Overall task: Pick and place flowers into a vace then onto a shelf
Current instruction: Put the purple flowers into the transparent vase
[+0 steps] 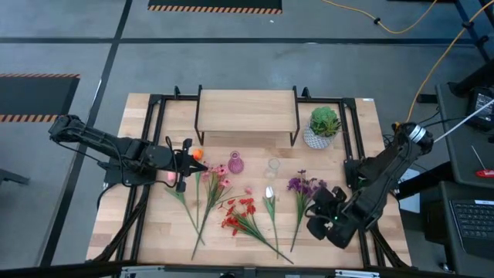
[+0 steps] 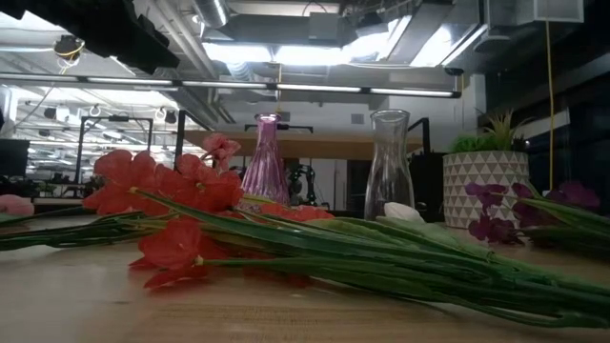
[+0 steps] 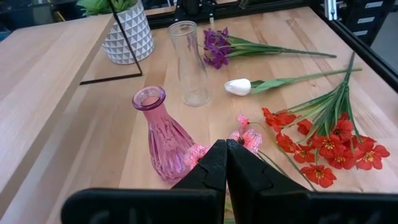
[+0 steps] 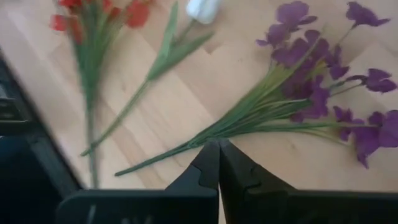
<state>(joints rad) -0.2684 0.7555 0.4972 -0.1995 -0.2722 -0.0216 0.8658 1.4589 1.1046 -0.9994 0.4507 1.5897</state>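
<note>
Flowers lie flat on the tabletop: orange tulip (image 1: 197,154), pink tulip (image 1: 169,177), pink blossoms (image 1: 218,174), red cluster (image 1: 241,212), white bud (image 1: 269,193) and purple sprig (image 1: 305,185). A pink vase (image 1: 235,164) and a clear vase (image 1: 272,165) stand upright and empty before the shelf (image 1: 247,108). My left gripper (image 1: 185,164) is shut and sits between the two tulips, pointing at the pink vase (image 3: 163,134). My right gripper (image 1: 318,208) is shut and tilts down over the purple sprig's stems (image 4: 249,118), clear of them.
A spiky green plant in a white patterned pot (image 1: 323,127) stands right of the shelf. Black frame rails (image 1: 154,123) run along the table's left and right sides. Bare wood shows between the flowers and the near edge.
</note>
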